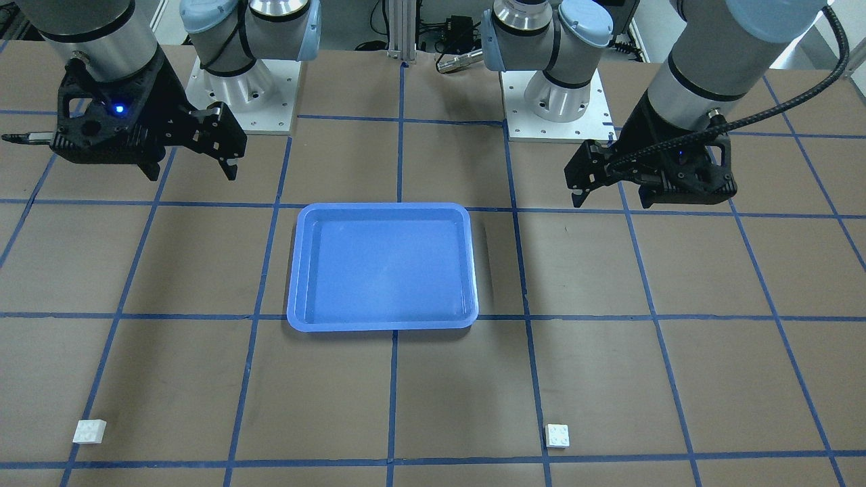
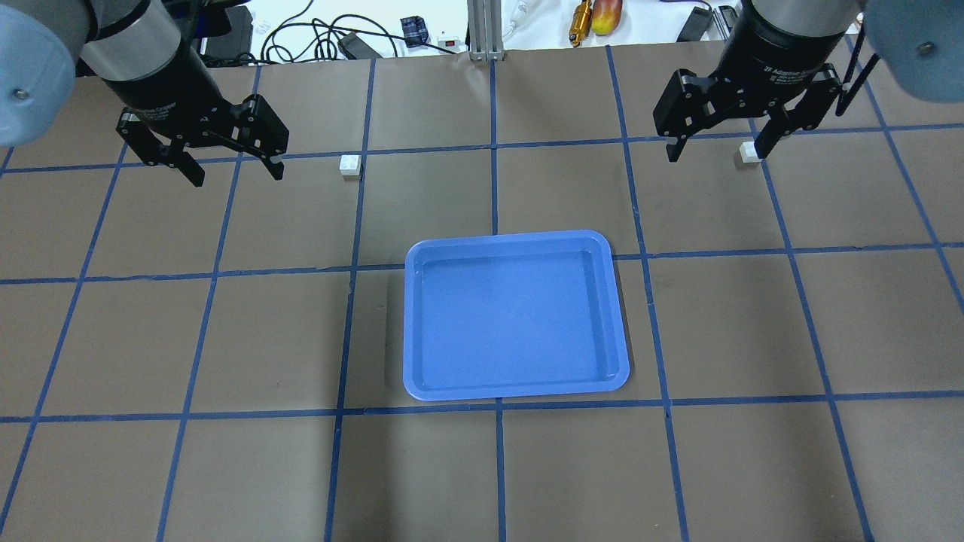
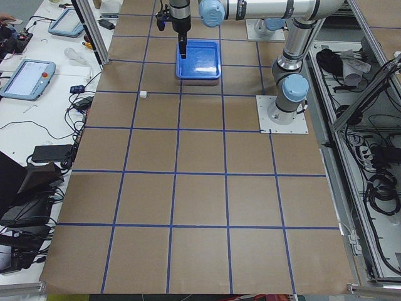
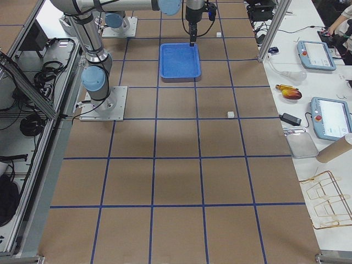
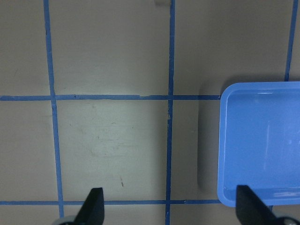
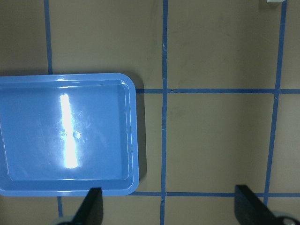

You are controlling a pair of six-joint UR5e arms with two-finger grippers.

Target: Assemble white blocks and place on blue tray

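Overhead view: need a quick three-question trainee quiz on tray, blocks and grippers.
1. True or false: the blue tray is empty.
2. Pick one. The left gripper is: A) open, holding nothing; B) shut, holding nothing; C) out of view.
3. Short answer: which lies closer to the tray, the left-side white block or the right-side white block?

Key: 1 true. 2 A. 3 the left-side white block.
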